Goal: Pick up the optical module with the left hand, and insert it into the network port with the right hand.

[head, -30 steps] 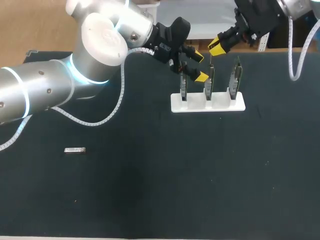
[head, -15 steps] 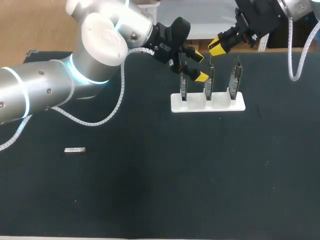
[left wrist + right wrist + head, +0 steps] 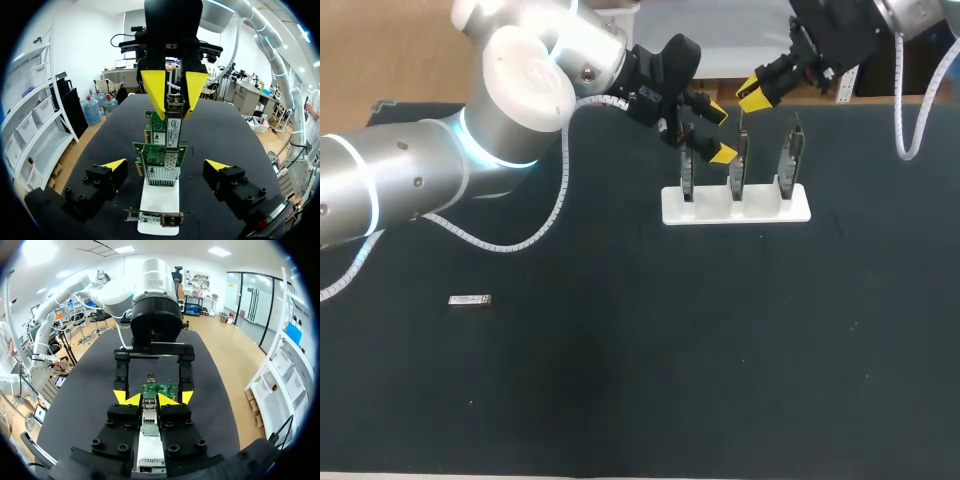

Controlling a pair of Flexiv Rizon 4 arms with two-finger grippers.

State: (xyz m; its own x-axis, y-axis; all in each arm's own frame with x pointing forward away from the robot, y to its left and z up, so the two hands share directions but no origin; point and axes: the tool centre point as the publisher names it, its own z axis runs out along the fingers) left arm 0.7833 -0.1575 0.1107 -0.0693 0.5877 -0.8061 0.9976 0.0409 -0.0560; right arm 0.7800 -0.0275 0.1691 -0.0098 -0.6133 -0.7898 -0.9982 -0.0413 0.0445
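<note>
On the dark worktop (image 3: 620, 380), towards 1 o'clock in the head view, stands a white holder (image 3: 735, 210) with three green network cards (image 3: 792, 155) upright in a row. The right end effector (image 3: 756, 93) comes in from the 1 o'clock corner and hangs above the middle card. Its yellow tips are clamped from two sides on an optical module (image 3: 148, 416), a small metal piece that shows between the fingers in the right wrist view. In the left wrist view this module sits right at the upper edge of a card in the row; whether it has entered the network port (image 3: 162, 170) cannot be told. The left end effector (image 3: 720, 133) reaches in from 9 o'clock and sits at the holder's 11 o'clock, between the first and middle cards as seen from above. Its fingers are spread wide apart and grip nothing. In its own wrist view the two yellow tips stand either side of the line of cards, with no contact visible. A second optical module (image 3: 470, 300) lies flat on the worktop at about 8 o'clock, well apart from the holder and from both end effectors.
</note>
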